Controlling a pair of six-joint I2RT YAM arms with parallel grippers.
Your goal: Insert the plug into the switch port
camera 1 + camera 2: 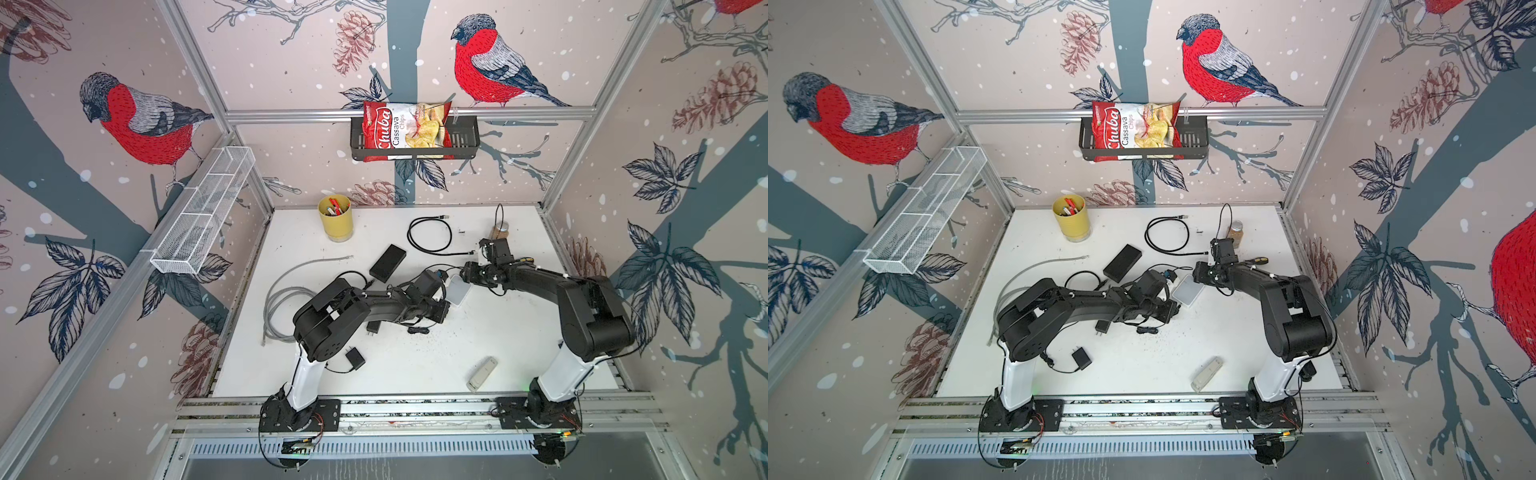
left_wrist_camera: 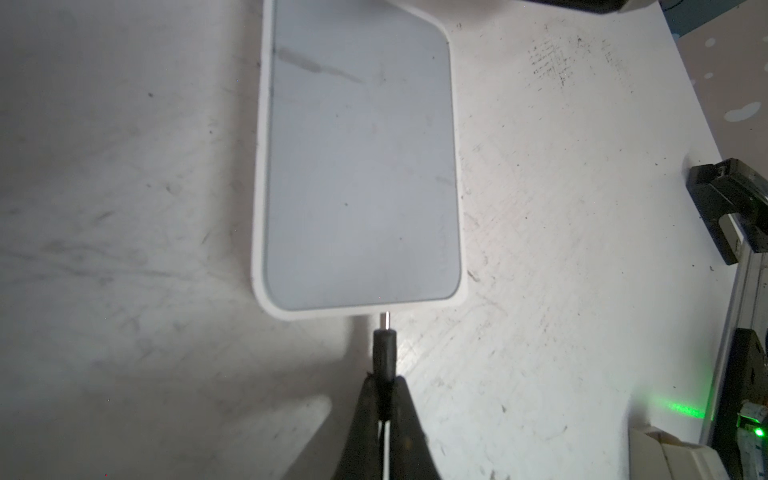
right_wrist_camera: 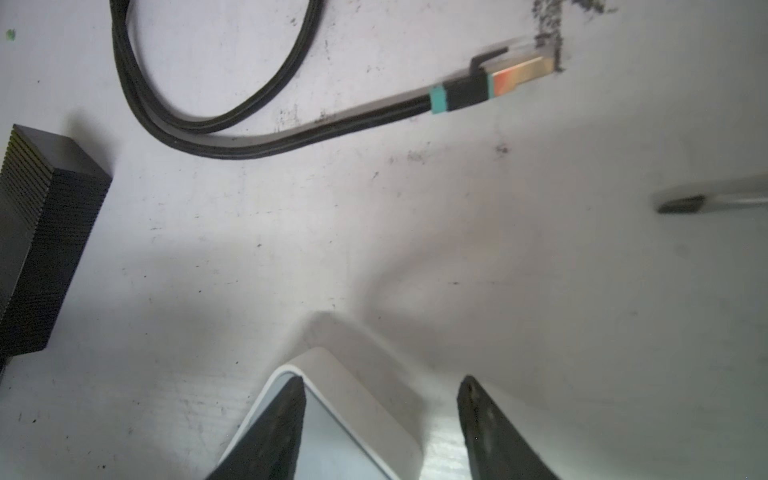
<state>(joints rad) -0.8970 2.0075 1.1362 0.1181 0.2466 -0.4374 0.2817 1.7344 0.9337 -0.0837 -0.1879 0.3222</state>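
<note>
I am pinching the plug (image 2: 384, 353) in my left gripper (image 2: 384, 395), fingers clamped together on its black sleeve. Its metal pin is meeting the rim of the switch (image 2: 361, 166) on the 8 o'clock side in both top views. The port itself is hidden, and with the pin showing I am judging it not yet seated. My right gripper (image 3: 382, 399) is straddling the 1 o'clock corner, fingers apart, still moving and not yet bracing it. Pushing the pin home is what remains.

Scuffed white bench (image 1: 415, 365): yellow cup (image 1: 336, 218) at back, black cable (image 1: 430, 235) looped nearby, black box (image 1: 387, 262), white switch (image 1: 460, 291) flat at centre, grey cable (image 1: 282, 299) coiled left, black adapter (image 1: 354, 358) and grey device (image 1: 482, 374) up front.
</note>
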